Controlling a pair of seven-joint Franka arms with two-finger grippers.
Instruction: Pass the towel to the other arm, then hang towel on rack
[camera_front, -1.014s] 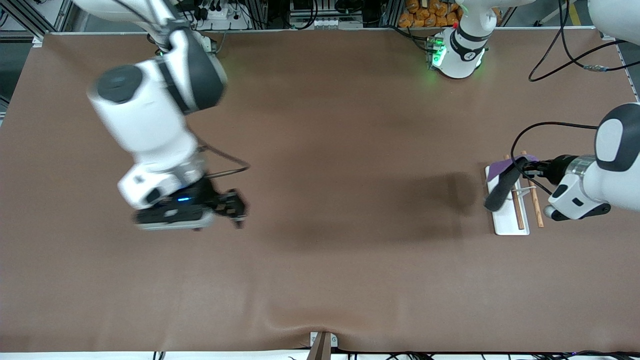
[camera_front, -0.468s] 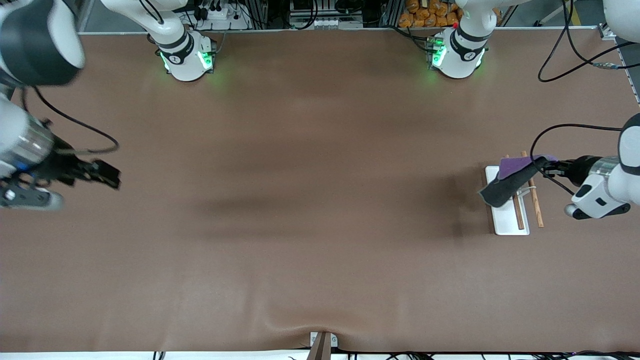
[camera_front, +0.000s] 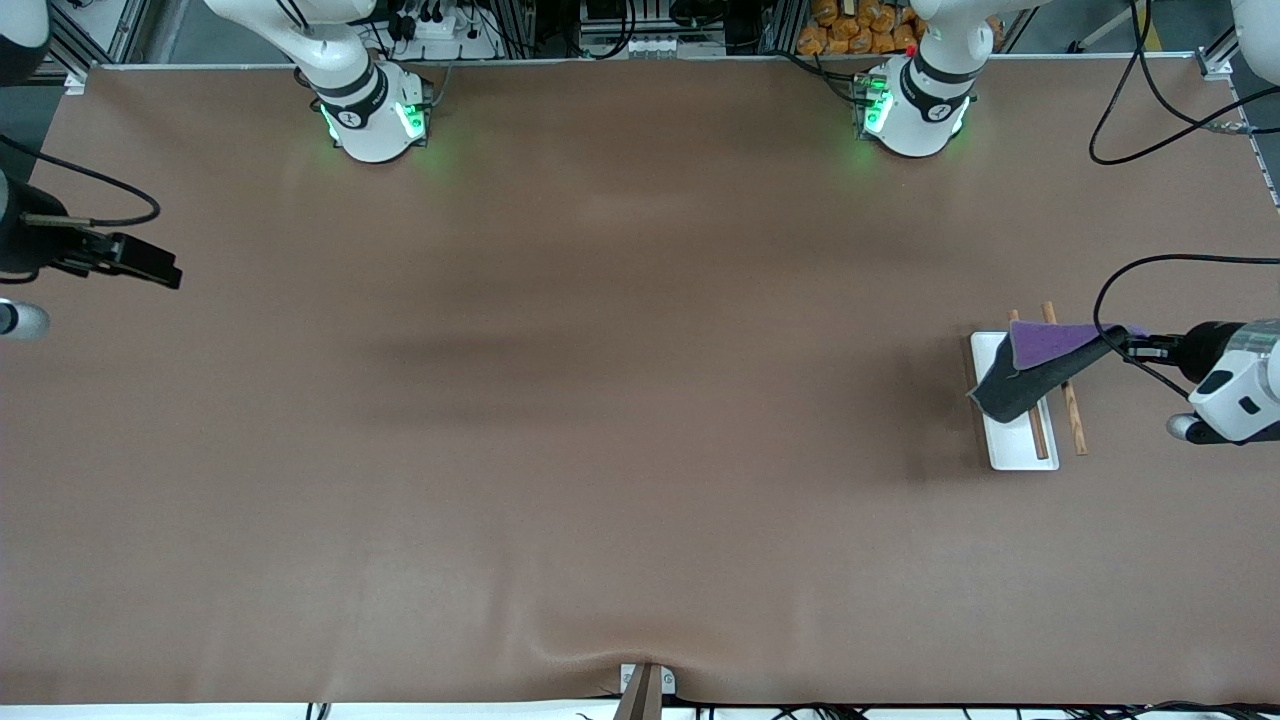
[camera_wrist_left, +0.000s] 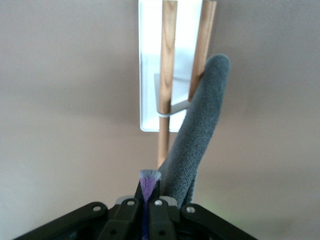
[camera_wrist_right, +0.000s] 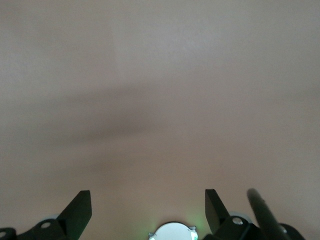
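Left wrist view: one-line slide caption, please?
Left hand shut on the grey-and-purple cloth towel, draped over the white-based, wooden-rod rack.

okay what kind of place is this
Probably a robotics lab bench: two arm bases bolted along a brown-covered table, cables and equipment along its edge, the left tool holding a towel over a small rack.

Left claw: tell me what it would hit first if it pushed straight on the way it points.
Probably the rack: the left claw, shut on the towel, points straight at its wooden rods, though its height above them is unclear.
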